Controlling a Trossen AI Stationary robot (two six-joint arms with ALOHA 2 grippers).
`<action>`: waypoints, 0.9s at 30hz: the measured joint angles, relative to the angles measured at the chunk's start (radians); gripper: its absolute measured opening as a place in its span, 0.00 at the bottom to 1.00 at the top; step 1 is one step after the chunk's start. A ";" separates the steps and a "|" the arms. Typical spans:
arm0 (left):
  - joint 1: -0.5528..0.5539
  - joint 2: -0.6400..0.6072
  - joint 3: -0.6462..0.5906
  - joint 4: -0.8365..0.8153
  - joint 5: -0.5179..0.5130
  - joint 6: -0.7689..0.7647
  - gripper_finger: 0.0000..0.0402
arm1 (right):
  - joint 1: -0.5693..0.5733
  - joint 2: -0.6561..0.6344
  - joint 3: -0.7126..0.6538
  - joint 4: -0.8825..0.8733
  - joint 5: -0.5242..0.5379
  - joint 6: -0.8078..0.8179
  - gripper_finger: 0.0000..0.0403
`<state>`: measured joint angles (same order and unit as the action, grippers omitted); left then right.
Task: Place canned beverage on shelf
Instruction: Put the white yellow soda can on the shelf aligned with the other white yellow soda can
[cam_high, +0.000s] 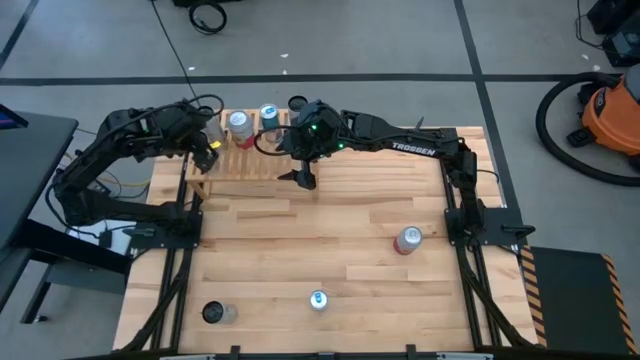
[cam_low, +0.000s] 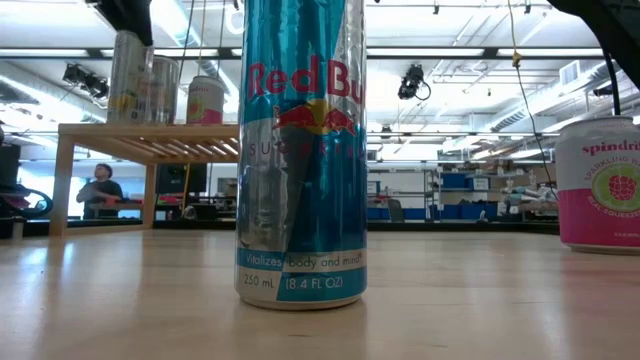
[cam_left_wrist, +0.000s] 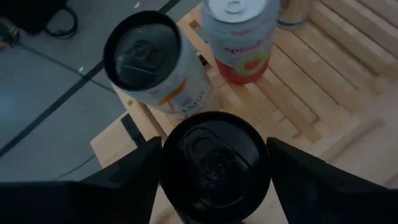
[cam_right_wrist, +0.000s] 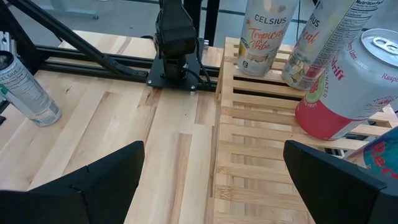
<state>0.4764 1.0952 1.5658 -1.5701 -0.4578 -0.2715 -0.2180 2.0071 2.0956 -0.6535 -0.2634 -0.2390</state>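
Left gripper (cam_left_wrist: 214, 171) pinches a black-topped can (cam_left_wrist: 214, 165) at the shelf's (cam_left_wrist: 311, 81) left end; releasing may nudge the white can (cam_left_wrist: 158, 62) beside it. Right gripper (cam_right_wrist: 211, 180) hangs spread.

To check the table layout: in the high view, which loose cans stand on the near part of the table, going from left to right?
Black-topped can → blue can → pink can.

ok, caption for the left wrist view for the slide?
Left gripper fingers bracket a black-topped can at the slatted shelf edge, beside a second black-topped can and a pink-labelled can.
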 joint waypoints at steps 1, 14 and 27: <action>0.000 -0.006 0.000 -0.001 0.009 0.022 0.66 | 0.000 0.000 0.000 -0.001 0.000 0.000 0.98; 0.001 -0.043 -0.001 0.017 0.122 0.277 0.66 | 0.000 0.000 0.000 -0.006 0.000 0.000 0.98; 0.092 -0.043 -0.002 0.031 0.150 0.470 0.66 | 0.000 0.000 0.000 -0.037 0.000 0.007 0.98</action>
<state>0.5682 1.0527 1.5639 -1.5392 -0.3078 0.1985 -0.2180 2.0071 2.0956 -0.6901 -0.2634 -0.2317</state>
